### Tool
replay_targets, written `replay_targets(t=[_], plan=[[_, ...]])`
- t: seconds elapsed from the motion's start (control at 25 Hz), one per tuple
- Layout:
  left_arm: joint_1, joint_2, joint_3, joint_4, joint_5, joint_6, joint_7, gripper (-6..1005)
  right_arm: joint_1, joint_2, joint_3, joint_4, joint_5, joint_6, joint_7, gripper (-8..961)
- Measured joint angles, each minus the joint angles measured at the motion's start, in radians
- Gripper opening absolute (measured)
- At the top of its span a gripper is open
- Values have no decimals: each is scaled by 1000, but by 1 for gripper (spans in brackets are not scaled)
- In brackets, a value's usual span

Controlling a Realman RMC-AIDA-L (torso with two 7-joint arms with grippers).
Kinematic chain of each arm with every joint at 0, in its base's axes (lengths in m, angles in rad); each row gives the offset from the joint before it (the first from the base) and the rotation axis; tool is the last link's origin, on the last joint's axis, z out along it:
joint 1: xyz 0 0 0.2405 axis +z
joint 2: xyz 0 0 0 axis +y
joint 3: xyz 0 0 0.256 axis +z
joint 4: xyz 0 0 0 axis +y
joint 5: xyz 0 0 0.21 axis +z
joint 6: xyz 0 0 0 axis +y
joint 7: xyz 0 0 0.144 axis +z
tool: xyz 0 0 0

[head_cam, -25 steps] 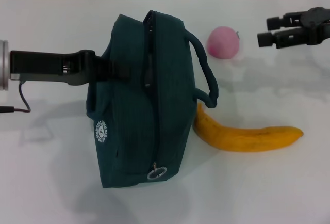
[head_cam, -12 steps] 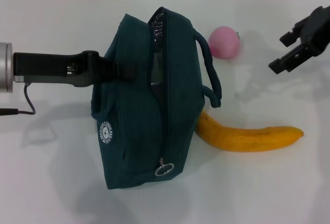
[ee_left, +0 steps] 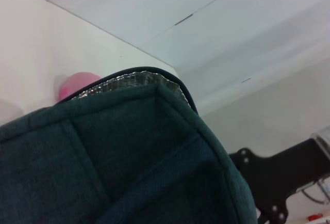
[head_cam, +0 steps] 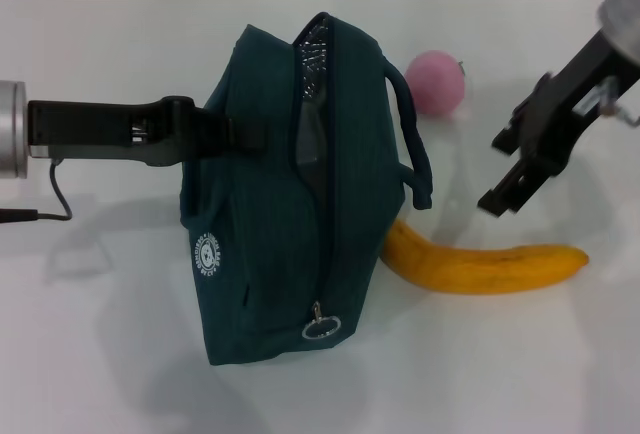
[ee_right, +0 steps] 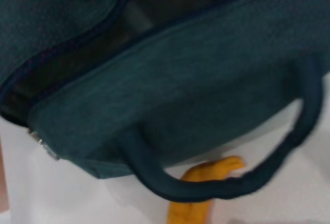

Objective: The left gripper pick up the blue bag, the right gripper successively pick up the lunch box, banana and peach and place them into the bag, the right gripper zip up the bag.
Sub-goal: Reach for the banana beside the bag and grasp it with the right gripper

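Observation:
The blue bag point(head_cam: 290, 204) stands in the middle of the table, its zipper open at the far end and silver lining point(head_cam: 318, 44) showing. My left gripper point(head_cam: 236, 134) is shut on the bag's left side. The banana point(head_cam: 490, 266) lies on the table to the right of the bag, one end tucked under the handle point(head_cam: 412, 144). Just above the banana's right half hangs my right gripper point(head_cam: 505, 169), open and holding nothing. The peach point(head_cam: 436, 82) sits behind the bag's handle. The lunch box is the blue bag itself. In the right wrist view, bag point(ee_right: 154, 64) and banana point(ee_right: 198, 198) show close up.
The zipper's ring pull point(head_cam: 320, 330) hangs at the bag's near end. A thin black cable point(head_cam: 45, 204) trails from the left arm on the table. White tabletop lies around the bag, with a wall edge at the back.
My right gripper has come in from the far right edge, moving left and nearer until it is above the banana. The bag's far opening has spread wider and the bag shifted slightly right.

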Motion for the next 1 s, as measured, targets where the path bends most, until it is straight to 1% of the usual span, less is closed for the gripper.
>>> replay_targets(t=[0.12,0.2,0.52,0.68,0.84,1.0], plan=[[-4,0,0,-1,0,0,0,40,10,24,-26,8,-30,15,4,867],[-8,0,0,-1,0,-1,0,40,14,30,-45,23,-39,34,5,866],[-13,0,0,-1,0,-3,-1,40,16,37,-167,93,-32,105,10,864],[-15,-1,0,-1,0,-3,-4,40,16,38,-229,122,5,139,19,862],[-15,-1,0,-1,0,-4,-3,40,17,38,-251,137,41,161,19,861],[-15,-2,0,-2,0,-5,-3,39,31,38,-278,180,74,182,20,860]])
